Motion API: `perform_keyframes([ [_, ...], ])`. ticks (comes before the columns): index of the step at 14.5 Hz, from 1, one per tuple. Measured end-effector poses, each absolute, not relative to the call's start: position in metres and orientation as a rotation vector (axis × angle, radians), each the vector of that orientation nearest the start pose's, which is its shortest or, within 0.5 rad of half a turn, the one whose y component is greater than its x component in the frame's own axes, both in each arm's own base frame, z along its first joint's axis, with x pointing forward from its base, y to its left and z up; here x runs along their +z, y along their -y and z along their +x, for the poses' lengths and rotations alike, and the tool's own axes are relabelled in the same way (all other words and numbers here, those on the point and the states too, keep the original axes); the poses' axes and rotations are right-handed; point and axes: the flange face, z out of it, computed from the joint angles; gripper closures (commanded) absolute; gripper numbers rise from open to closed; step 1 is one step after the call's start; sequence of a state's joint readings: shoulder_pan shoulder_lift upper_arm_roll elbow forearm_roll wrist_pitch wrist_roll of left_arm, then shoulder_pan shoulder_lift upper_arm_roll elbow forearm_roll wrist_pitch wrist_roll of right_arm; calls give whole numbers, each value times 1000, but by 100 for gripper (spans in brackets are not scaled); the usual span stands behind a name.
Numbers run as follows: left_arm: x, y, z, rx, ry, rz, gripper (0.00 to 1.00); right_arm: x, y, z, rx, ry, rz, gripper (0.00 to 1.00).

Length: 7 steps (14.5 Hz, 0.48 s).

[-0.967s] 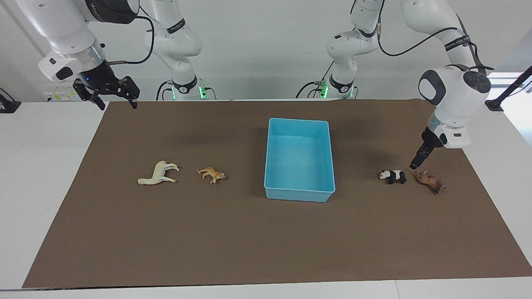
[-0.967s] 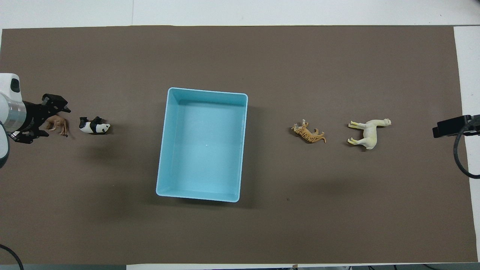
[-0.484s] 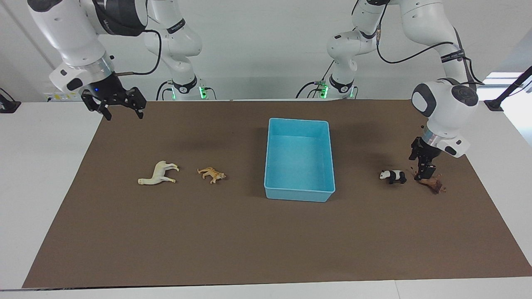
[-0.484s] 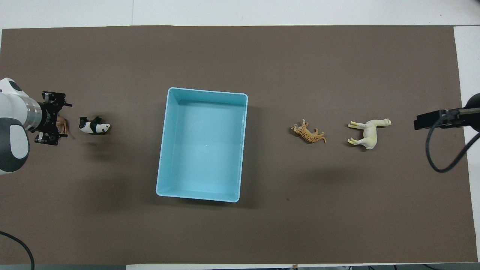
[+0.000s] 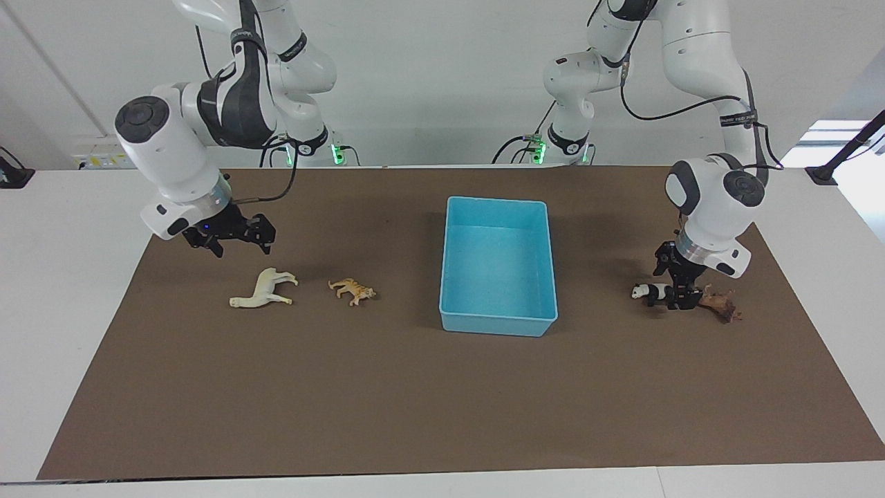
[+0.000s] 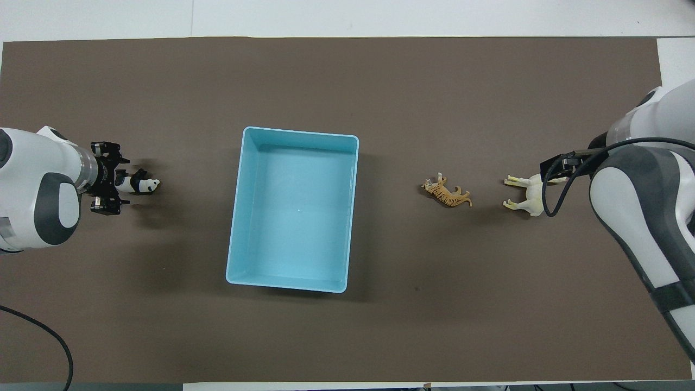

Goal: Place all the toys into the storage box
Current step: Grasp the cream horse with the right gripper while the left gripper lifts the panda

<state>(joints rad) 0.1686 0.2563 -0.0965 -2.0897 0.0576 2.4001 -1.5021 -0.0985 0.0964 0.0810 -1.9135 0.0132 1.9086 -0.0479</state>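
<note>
1. Both arms have dropped toward the mat since a second ago. Right gripper (image 5: 235,237) came down from the mat's edge and now hangs just above the horse (image 5: 265,288); left gripper (image 5: 676,287) has slid off the lion (image 5: 719,303) to the panda (image 5: 650,293).
2. Storage box (image 5: 498,263) sits mid-mat, nothing in it. All four toys lie on the mat outside it.
3. From the box in the overhead view: tiger (image 6: 447,194) and horse out at 3 o'clock, panda and lion at 9 o'clock.
4. Step in hand, my read: first pickups, none done yet.
5. Left jaws spread wide, low at the panda's rear, not clamped on it. Next: centre on the body, close, lift, carry over the box.
6. Right jaws released too. Needs further descent before closing on the horse.
7. Hidden: lion is covered by the left arm overhead; horse's head sits under the right gripper there.
</note>
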Motion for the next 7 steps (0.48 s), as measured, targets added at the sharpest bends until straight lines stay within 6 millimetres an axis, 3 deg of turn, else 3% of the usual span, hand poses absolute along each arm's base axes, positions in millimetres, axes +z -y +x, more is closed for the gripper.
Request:
perform_keyframes([
  [5, 291, -43, 575, -99, 2207, -2283, 0, 414, 10, 568, 154, 27, -3115, 0],
  [6, 287, -43, 572, -102, 2209, -2284, 10, 410, 11, 568, 148, 24, -3115, 0],
  [7, 286, -43, 571, -105, 2213, -2283, 29, 406, 12, 569, 146, 21, -3115, 0],
])
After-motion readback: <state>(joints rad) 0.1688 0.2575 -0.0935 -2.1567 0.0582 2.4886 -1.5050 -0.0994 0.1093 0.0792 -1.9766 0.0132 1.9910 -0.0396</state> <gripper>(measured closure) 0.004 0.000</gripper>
